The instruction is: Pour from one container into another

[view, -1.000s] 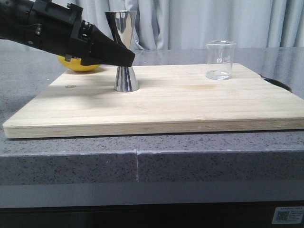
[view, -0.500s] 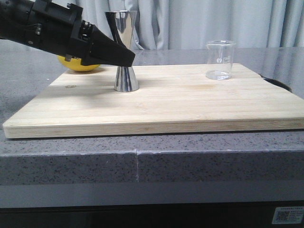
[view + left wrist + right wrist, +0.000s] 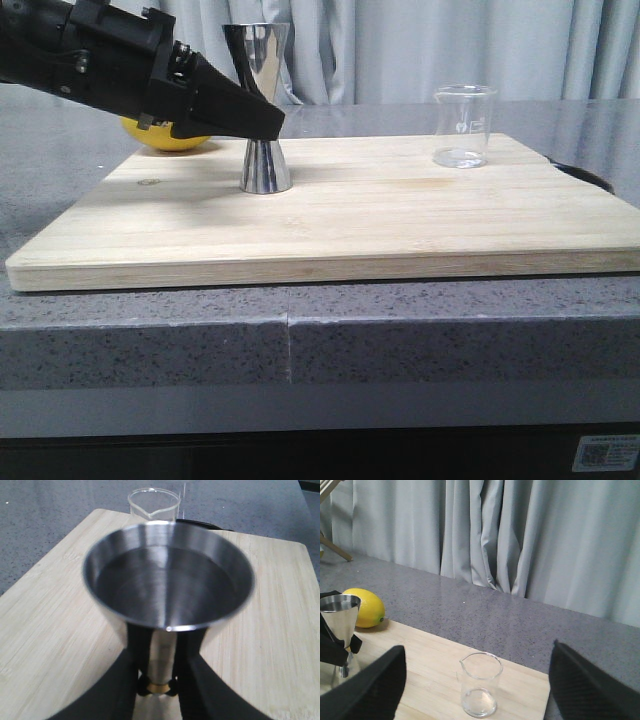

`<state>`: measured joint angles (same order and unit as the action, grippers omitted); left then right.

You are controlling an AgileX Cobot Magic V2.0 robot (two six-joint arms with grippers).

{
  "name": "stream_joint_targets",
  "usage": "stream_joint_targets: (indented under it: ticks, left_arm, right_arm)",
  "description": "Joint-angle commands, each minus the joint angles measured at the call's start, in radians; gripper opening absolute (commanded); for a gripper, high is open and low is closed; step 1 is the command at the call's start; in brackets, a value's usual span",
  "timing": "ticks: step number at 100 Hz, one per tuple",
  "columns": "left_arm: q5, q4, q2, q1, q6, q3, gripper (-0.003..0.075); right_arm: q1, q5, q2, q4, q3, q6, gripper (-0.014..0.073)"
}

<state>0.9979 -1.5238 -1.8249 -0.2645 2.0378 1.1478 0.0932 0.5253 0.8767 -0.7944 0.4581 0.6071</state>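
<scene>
change: almost nothing is seen to have moved since the earlier frames; the left arm has stayed put.
board (image 3: 400, 220): laid on the worktop (image 3: 450, 340), carrying both vessels.
left gripper (image 3: 268, 125): fingers closed around the jigger (image 3: 262, 110) at its gold waist, base on the board.
right gripper (image 3: 475, 690): fingers spread wide, nothing held.
beaker (image 3: 464, 126): upright, well apart, ungrasped.
meaning: pouring is judged not yet begun.

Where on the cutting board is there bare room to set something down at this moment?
The wooden board is bare between the steel jigger and the glass beaker, and along its whole near edge. It is crowded at the far left, where the left gripper sits at the jigger's waist with the lemon just behind.
</scene>
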Motion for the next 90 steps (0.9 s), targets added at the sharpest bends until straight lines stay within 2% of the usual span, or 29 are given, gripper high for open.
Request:
stream_joint_targets:
  ticks: [1, 23, 50, 77, 90]
  left_arm:
    - [0.033, -0.057, 0.039, 0.001, -0.013, 0.028, 0.0181]
    - [0.033, -0.057, 0.039, 0.001, -0.013, 0.028, 0.0191]
    - [0.033, -0.057, 0.039, 0.001, -0.019, 0.028, 0.0344]
    - [0.033, -0.057, 0.039, 0.001, -0.020, 0.028, 0.0363]
    - [0.033, -0.057, 0.039, 0.001, -0.023, 0.028, 0.0419]
  right_arm:
    - [-0.004, 0.056, -0.013, 0.017, 0.023, 0.005, 0.0533]
    - [-0.004, 0.056, -0.013, 0.017, 0.023, 0.007, 0.0533]
    - [-0.004, 0.056, -0.013, 0.017, 0.023, 0.007, 0.0533]
    - [-0.004, 0.056, -0.013, 0.017, 0.023, 0.011, 0.0532]
    - [-0.004, 0.056, -0.013, 0.017, 0.023, 0.011, 0.0533]
